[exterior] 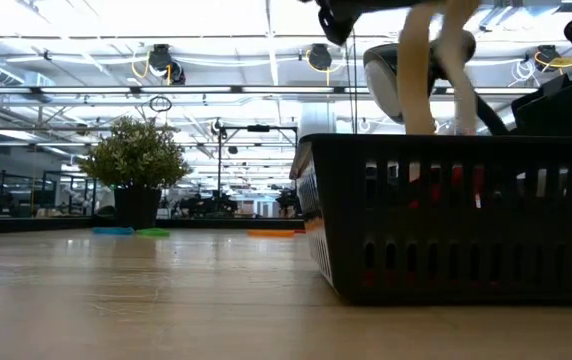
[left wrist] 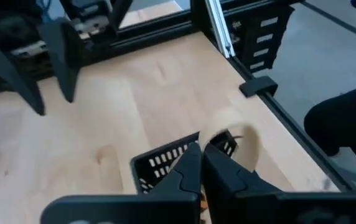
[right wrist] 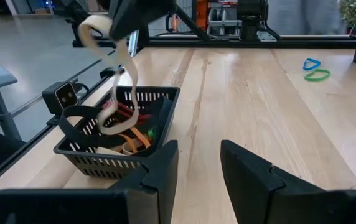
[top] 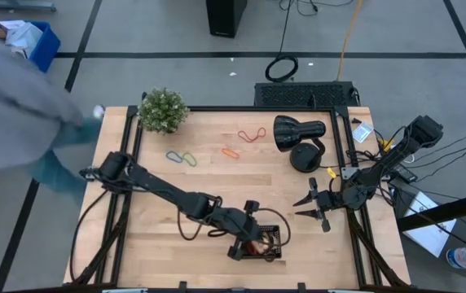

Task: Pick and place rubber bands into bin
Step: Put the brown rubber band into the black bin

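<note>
The bin (top: 275, 241) is a small black slatted tray near the table's front edge, holding red, orange and green rubber bands (right wrist: 131, 127) and a black loop. My left gripper (top: 248, 234) is above it, shut on a wide tan rubber band (right wrist: 106, 43). More rubber bands lie flat on the table: blue and green ones (top: 182, 157), an orange one (top: 230, 151) and a red one (top: 253, 134). My right gripper (top: 310, 203) waits open to the right of the bin, touching nothing. My left gripper pinches the tan band's upper end (right wrist: 94, 28) between its two shut fingers (left wrist: 187, 165). The fingers slant downward from the table's left side. The band hangs slack below them as a loop, and its lower end (right wrist: 108, 115) reaches down inside the bin.
A black desk lamp (top: 298, 134) lies at the far right of the table and a potted plant (top: 162, 110) stands at the far left corner. A person in a grey sleeve (top: 13, 89) is beside the table's left edge. Bare wood lies between the bin and the loose bands.
</note>
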